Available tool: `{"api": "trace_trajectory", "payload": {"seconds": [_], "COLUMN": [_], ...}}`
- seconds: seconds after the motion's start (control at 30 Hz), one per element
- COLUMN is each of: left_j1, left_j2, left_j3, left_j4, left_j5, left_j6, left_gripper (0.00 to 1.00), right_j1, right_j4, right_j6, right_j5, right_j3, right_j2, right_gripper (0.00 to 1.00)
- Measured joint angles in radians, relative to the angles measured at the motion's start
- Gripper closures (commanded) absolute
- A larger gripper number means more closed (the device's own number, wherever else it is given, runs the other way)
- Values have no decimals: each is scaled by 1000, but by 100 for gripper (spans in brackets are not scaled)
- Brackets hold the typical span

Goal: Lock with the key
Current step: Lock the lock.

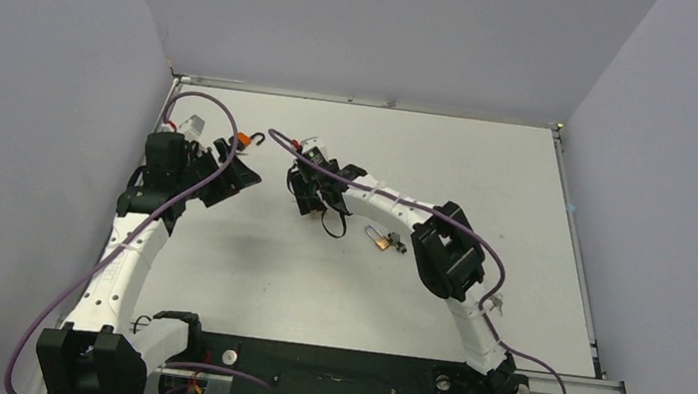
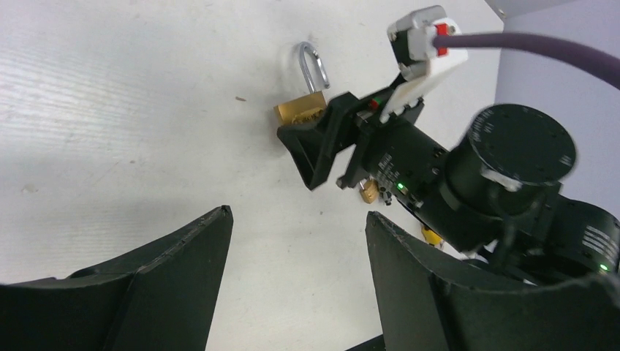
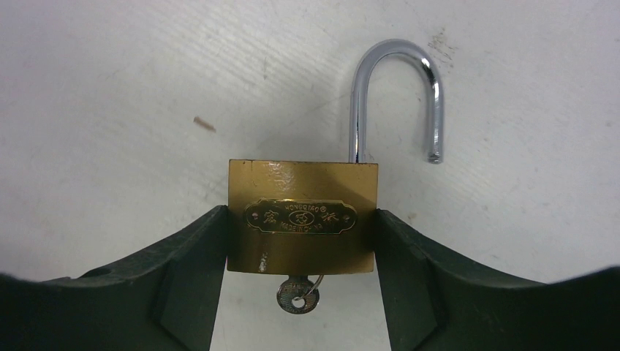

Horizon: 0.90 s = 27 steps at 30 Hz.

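Note:
A brass padlock (image 3: 303, 216) with its silver shackle (image 3: 395, 80) swung open lies on the white table. A small silver key (image 3: 297, 295) sticks out of its bottom. My right gripper (image 3: 303, 223) is shut on the padlock body, one finger on each side. In the left wrist view the same padlock (image 2: 298, 111) shows past the right gripper's fingers (image 2: 319, 150). My left gripper (image 2: 296, 216) is open and empty, a short way left of the right gripper (image 1: 310, 194) and facing it. In the top view the held padlock is hidden under the right wrist.
A second small brass padlock (image 1: 383, 242) with keys lies on the table just right of the right gripper. A small metal piece (image 1: 498, 302) lies by the right arm's elbow. An orange padlock with its dark shackle open sits behind the left gripper (image 1: 239, 176). Purple cables loop over both arms.

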Motion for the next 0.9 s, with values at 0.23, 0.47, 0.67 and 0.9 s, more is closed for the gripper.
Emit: {"api": "trace_trajectory", "payload": {"seconds": [0.23,0.47,0.67,0.9], "left_j1": [-37,-81,-102,-197], "left_j2": [34,38,42,55], "left_j3": [0,7,51,61], "left_j4": [130,335,552,828], "left_j5": [107,190,288,491], "left_j6": [4,-13,-42,-107], "left_gripper": [35,35,35,38], "right_j1": [-13,-46,-89,-152], "right_j4": [-5,11,11,44], "right_j6": [-69,-75,-47,52], "right_j5": [-123,-321,-539,-791], "right_j3": [-178,-317,-434,-529], "right_j2": [-322,-630,-835,-1017], "right_gripper": [100,100,100,100]}}
